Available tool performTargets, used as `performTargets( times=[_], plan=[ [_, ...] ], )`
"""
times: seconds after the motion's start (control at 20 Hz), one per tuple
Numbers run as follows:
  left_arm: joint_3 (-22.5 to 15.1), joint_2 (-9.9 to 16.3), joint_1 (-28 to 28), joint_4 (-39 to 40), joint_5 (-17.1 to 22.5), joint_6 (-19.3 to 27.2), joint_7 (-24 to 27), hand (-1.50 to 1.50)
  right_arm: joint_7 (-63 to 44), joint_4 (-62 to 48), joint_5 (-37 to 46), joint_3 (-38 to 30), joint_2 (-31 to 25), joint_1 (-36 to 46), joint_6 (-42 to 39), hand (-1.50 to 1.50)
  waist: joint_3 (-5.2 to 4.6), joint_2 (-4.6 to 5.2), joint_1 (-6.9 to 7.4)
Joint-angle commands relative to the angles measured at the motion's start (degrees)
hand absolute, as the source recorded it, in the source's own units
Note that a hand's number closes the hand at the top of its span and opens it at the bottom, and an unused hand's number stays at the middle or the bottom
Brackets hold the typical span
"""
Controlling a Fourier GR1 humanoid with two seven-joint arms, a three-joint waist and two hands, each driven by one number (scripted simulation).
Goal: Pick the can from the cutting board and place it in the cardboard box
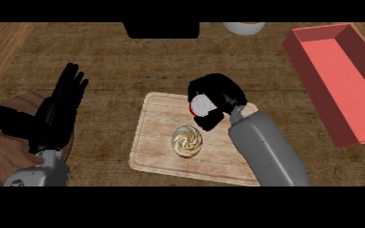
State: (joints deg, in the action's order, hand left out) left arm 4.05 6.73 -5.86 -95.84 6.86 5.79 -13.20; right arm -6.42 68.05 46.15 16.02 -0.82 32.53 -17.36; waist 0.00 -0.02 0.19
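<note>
- Left hand rests at the view's left, fingers straight.
- A swirled pastry lies on the cutting board, just below the right hand.
- That hand is curled round the can over the board's upper right part.
- The red box sits at the right edge, well apart, bare counter between.
- A white bowl and a dark block stand at the far edge.

Single head view looks steeply down onto the counter.
</note>
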Motion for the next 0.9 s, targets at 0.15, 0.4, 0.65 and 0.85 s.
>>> performTargets(
  times=[0.15,0.4,0.65,0.85],
  plan=[
    [1.26,2.19,-1.35,-0.69,0.60,-1.26,-1.14,0.00,-17.21,-1.22,14.95,7.19,0.80,0.27,13.68,1.50,-0.03,-0.07,0.36],
    [-0.38,-0.30,-3.02,-1.43,-1.37,2.15,-3.72,0.00,-24.37,10.68,15.83,11.11,0.82,1.41,6.93,1.50,0.00,-0.17,-0.22],
    [2.12,1.70,-1.71,1.01,0.86,-1.45,-0.65,0.00,-29.11,21.60,15.51,11.07,0.81,2.45,2.95,1.50,-0.01,-0.11,-0.18],
    [0.75,0.15,1.30,0.42,0.30,-1.30,1.10,0.00,-37.22,26.97,15.59,7.94,0.82,3.66,10.95,1.50,-0.01,-0.21,-0.24]
  ],
)
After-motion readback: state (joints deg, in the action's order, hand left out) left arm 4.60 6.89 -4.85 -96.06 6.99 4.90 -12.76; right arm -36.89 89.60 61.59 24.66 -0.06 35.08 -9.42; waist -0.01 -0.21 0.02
